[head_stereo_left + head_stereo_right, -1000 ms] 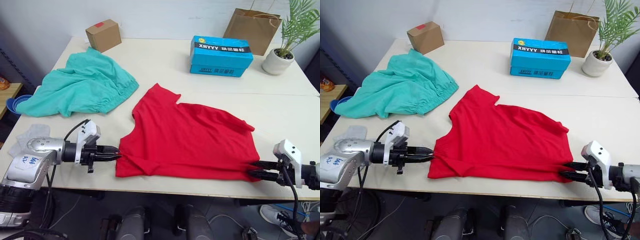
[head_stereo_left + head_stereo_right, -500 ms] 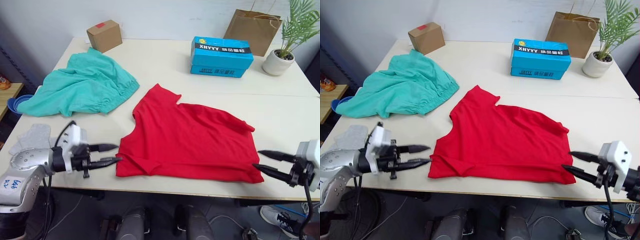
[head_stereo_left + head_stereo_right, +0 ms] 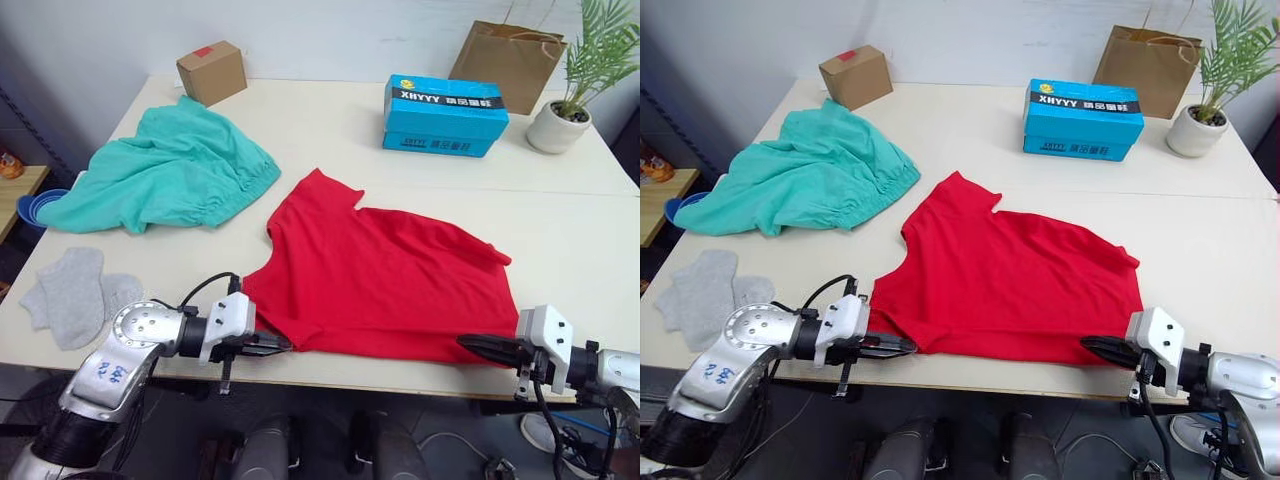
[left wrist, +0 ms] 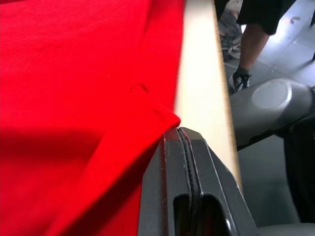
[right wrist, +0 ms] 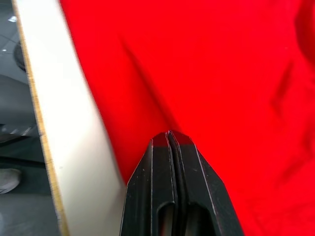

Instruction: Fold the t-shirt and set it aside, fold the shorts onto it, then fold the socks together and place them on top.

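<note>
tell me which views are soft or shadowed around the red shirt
Left wrist view: the left gripper fingers sit blurred up close, and a dark shadow band crosses the t-shirt. Right wrist view: the right gripper is also soft, with the cloth evenly lit. Eye views: even light, with faint shadows under the t-shirt's folds.

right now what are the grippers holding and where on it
Both hold the red t-shirt by its near edge: left gripper at one end, right gripper well in from the other.

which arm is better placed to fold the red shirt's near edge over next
Neither alone: both look equally placed. The left tool is shut on the t-shirt at its near left corner, and the right tool is shut on it well in from its near right corner. A two-arm fold away from the table edge seems likeliest.
</note>
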`<act>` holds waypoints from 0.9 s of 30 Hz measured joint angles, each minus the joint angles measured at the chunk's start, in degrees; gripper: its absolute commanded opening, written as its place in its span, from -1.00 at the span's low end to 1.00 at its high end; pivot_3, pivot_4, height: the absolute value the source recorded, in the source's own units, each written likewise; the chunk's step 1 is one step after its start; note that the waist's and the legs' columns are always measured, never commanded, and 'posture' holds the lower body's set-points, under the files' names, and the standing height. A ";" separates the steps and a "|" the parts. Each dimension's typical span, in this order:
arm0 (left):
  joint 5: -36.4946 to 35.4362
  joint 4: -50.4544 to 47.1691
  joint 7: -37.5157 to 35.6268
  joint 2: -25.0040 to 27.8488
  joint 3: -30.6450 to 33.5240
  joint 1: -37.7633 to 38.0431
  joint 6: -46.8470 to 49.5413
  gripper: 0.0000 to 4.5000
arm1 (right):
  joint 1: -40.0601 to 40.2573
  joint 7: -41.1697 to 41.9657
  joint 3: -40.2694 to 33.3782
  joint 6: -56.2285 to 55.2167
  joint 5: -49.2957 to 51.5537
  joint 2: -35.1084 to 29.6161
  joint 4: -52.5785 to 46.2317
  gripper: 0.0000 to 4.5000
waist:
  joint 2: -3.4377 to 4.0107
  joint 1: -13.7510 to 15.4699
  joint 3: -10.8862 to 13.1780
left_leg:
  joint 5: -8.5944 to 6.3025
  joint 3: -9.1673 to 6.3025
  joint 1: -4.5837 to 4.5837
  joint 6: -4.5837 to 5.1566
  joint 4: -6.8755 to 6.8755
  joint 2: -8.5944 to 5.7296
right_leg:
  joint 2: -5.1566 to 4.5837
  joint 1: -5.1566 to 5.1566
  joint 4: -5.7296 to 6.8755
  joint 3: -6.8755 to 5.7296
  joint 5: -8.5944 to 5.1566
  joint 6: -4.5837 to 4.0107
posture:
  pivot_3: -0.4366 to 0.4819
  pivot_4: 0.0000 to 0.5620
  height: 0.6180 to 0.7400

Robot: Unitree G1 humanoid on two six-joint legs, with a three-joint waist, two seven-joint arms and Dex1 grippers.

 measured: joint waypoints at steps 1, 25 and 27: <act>0.55 0.29 0.37 -0.42 -0.36 -0.39 -0.10 -1.00 | 0.00 -0.15 0.12 -0.05 -0.07 0.00 0.24 -0.99 | 0.00 -0.01 0.00 | 0.01 0.00 0.00 0.00 0.00 0.01 | 0.01 0.00 0.01 0.00 0.00 0.00 | -0.05 -0.47 1.00; -5.88 9.02 10.00 -4.23 13.95 -3.37 -1.12 -1.00 | -2.64 -10.73 -7.28 -11.47 1.72 4.85 14.08 -0.99 | 0.00 -1.07 0.00 | 0.09 0.03 0.10 -0.02 -0.11 0.05 | 0.02 0.00 0.12 0.01 -0.02 -0.01 | -0.05 -0.47 1.00; -9.03 4.43 6.37 -1.03 14.21 0.72 2.16 -1.00 | -0.33 -9.18 -5.65 -10.07 3.44 5.02 8.58 -0.99 | 0.01 -1.24 -0.01 | 0.08 0.02 0.19 -0.06 -0.18 0.05 | 0.02 0.06 0.09 0.03 -0.04 -0.02 | -0.05 -0.47 1.00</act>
